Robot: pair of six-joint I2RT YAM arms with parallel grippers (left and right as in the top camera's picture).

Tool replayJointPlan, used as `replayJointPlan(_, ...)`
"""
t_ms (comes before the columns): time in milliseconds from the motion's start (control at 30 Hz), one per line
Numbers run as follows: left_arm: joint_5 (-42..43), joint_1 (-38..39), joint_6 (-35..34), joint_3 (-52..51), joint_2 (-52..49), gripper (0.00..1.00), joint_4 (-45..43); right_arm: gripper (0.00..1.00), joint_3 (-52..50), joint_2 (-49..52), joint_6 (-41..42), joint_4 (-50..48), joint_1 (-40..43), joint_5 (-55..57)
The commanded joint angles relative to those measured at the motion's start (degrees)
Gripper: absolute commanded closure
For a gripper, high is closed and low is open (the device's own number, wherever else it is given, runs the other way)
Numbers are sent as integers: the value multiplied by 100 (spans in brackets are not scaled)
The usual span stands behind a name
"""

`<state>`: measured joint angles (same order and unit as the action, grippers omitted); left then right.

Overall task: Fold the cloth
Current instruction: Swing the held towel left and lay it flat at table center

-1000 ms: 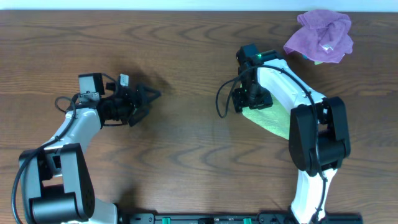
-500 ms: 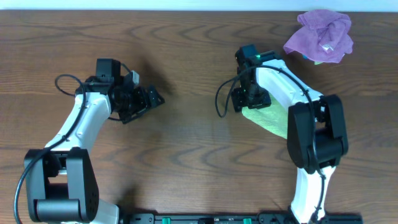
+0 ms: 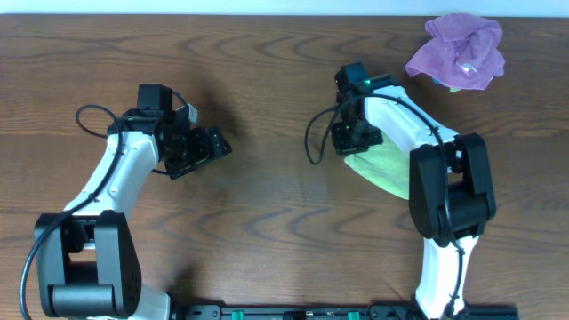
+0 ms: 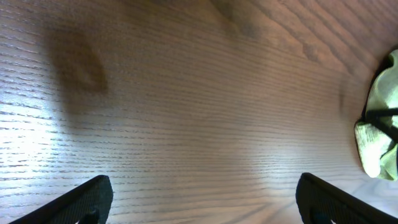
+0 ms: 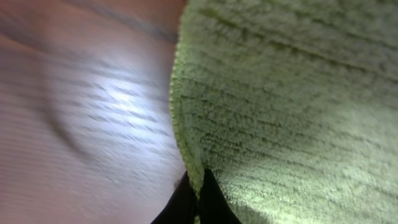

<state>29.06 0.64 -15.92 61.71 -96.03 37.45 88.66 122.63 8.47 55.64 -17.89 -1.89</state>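
Observation:
The light green cloth lies right of the table's middle, mostly under my right arm. My right gripper is shut on its left edge; in the right wrist view the two black fingertips pinch the cloth's hem, and green terry fills the right part of the view. My left gripper hovers open over bare wood at the left, well apart from the cloth. In its wrist view both fingertips stand wide, with nothing between them, and a bit of the green cloth shows at the right edge.
A crumpled purple cloth lies at the back right corner, with a bit of green under it. A black cable loops beside my right wrist. Wood table all round.
My right gripper has shut on the cloth's left edge. My left arm swung up and to the right over the first half second, then held still, open.

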Motion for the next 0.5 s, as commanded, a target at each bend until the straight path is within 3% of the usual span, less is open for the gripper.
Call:
replayJointPlan(0, -146, -4, 271, 74, -17, 4, 44, 99, -33, 42, -9, -221, -289, -553)
replayJointPlan(467, -225, -319, 313, 74, -17, 4, 116, 99, -31, 42, 828, -1919, -2201, -754)
